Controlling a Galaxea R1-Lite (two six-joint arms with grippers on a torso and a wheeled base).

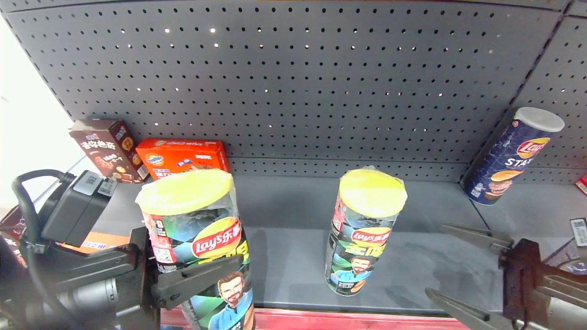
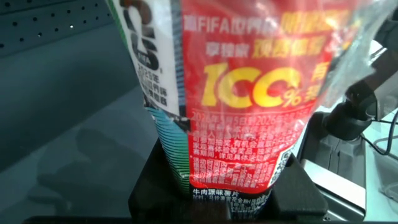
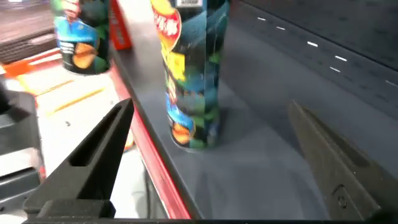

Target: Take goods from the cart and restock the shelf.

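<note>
a restocking robot's left end effector (image 1: pixel 202 268) is clamped around the middle of a yellow-lidded potato chip canister (image 1: pixel 202 229), held upright at the front lip of a grey shelf (image 1: pixel 293 256), at 8 o'clock in the head view. a matching canister (image 1: pixel 362 233) already stands on the shelf near the front edge, at 3 o'clock from the held one and well apart from it. the right end effector (image 1: pixel 438 259) hangs empty at 3 o'clock from that standing canister, its fingers spread wide. a blue chip canister (image 1: pixel 513 156) stands upright near the perforated back panel at 2 o'clock, and a brown snack box (image 1: pixel 107 149) and an orange snack box (image 1: pixel 183 158) sit at the rear at 10 o'clock. the held canister's base appears to sit below the red shelf edge strip (image 1: pixel 321 321), so a push inward without a lift could catch it on the lip and twist it in the grip. the tall, narrow tube could also topple if let go before its base rests flat, and a sideways drift could knock its standing twin over.
</note>
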